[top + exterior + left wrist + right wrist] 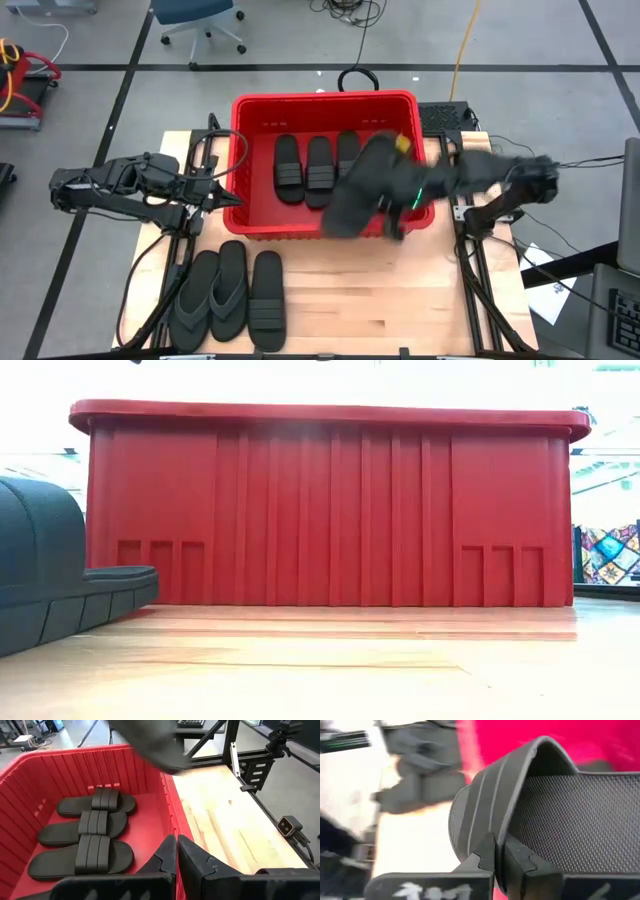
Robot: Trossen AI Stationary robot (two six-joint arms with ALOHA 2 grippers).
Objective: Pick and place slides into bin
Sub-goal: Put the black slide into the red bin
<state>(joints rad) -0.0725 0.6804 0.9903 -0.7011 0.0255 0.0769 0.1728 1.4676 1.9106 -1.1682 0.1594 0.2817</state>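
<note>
The red bin (325,110) stands at the table's middle far side, with three black slides (318,168) lying flat side by side on its floor (145,827). My right gripper (495,852) is shut on another slide (358,192), held in the air over the bin's near right wall. Two flip-flops and one more slide (228,295) lie flat on the table at the near left; one of them shows in the low view (45,575). My left gripper (177,857) waits shut above the bin's near left corner, touching nothing. My right gripper pinches the slide's ribbed band strap (487,820) between its two fingers, low on the strap near where it meets the sole's side. The slide is lifted clear of table and bin, its textured footbed (580,820) stretching away from the fingers.
The right half of the wooden table (400,300) in front of the bin is bare board. Black frame rails (470,260) run along both table sides. An office chair (200,20) and cables lie on the floor beyond the far edge.
</note>
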